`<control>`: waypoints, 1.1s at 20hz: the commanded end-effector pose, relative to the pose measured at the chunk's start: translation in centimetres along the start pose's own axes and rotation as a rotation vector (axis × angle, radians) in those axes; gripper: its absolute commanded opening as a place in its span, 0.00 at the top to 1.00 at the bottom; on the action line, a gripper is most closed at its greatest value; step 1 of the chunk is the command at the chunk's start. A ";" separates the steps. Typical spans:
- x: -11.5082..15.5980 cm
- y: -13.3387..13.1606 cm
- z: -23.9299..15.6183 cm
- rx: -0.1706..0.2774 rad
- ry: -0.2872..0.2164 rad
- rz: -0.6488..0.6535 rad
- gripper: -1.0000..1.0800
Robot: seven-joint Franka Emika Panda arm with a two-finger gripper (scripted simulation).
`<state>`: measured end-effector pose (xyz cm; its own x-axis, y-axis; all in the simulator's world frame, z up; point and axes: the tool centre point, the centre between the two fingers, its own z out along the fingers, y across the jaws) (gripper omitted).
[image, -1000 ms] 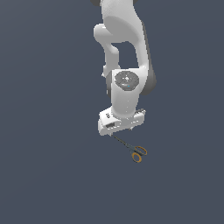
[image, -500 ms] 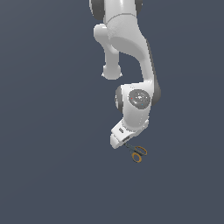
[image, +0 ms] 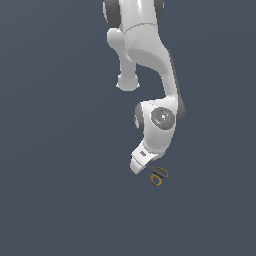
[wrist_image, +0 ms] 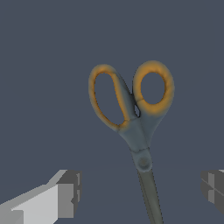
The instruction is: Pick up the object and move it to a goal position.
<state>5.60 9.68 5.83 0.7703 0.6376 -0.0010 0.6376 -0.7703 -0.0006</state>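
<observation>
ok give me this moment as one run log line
phase: pre-grasp | pincer: open, fingers either side of blades, no contact | scissors: flat on surface, closed | goal: not visible

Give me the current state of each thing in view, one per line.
scissors: lying flat on the surface, blades closed, not gripped, not lifted.
pincer: open, fingers apart on either side of the blades, touching nothing.
arm: bent low over the scissors, its end just above them in the exterior view.
</observation>
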 end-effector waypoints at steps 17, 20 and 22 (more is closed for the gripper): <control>0.1 0.0 5.0 -0.001 0.001 -0.006 0.04; 0.1 0.0 5.0 -0.001 0.001 -0.006 1.00; 0.1 0.0 5.0 -0.001 0.001 -0.006 1.00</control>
<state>5.62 9.69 0.95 0.7666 0.6421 -0.0011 0.6422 -0.7666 0.0000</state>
